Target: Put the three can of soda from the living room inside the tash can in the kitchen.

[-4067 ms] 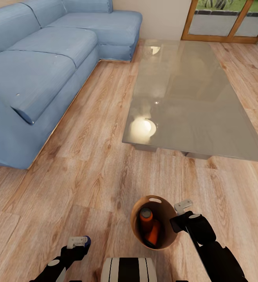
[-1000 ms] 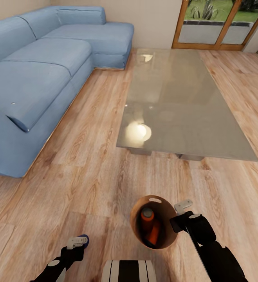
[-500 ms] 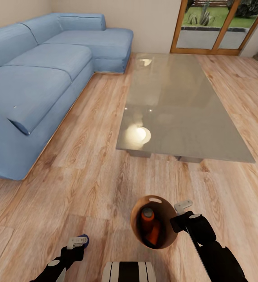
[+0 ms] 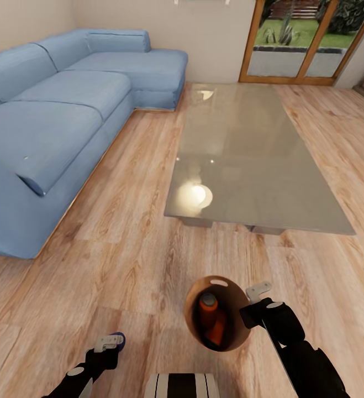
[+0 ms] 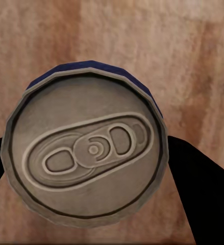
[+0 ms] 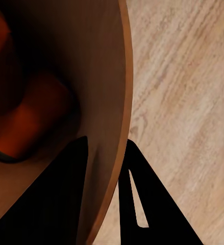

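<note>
bin: 2 orange cans inside | R gripper clamped on bin rim | L gripper clamped on blue can

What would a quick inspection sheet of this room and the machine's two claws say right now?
Surface: light wood plank floor.
Job's things: two bright orange soda cans lie inside the round copper-lined bin; dark blue soda can with silvery top is in the left claw.
Clutter: nothing seen.
Claws: left claw shut on the blue can; right claw clamps the bin's rim, one finger inside, one outside.
Cables: nothing seen.
Surroundings: long blue corner sofa, low glass table, wood-framed glass doors.
</note>
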Motion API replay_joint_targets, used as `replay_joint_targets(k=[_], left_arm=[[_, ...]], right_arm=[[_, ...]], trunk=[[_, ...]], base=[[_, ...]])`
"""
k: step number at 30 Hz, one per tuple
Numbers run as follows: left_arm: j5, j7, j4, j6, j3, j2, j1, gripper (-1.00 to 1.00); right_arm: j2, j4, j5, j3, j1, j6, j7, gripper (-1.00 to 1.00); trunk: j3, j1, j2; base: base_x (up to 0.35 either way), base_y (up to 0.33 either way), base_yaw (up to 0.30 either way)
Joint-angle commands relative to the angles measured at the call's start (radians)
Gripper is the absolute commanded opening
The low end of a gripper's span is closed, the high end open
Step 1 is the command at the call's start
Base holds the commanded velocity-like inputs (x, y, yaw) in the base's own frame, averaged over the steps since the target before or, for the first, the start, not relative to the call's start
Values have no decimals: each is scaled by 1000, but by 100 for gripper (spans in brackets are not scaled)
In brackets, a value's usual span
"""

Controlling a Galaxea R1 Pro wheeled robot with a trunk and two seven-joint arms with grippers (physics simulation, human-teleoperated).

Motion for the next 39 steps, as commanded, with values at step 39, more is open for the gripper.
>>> replay_joint_targets(k=[39], left_arm=[[0, 0, 0, 6, 0, 0, 0, -100]], right_arm=[[1, 0, -15, 1, 0, 1, 2, -100]], trunk=[[186, -150, 273]], base=[[0, 0, 0]])
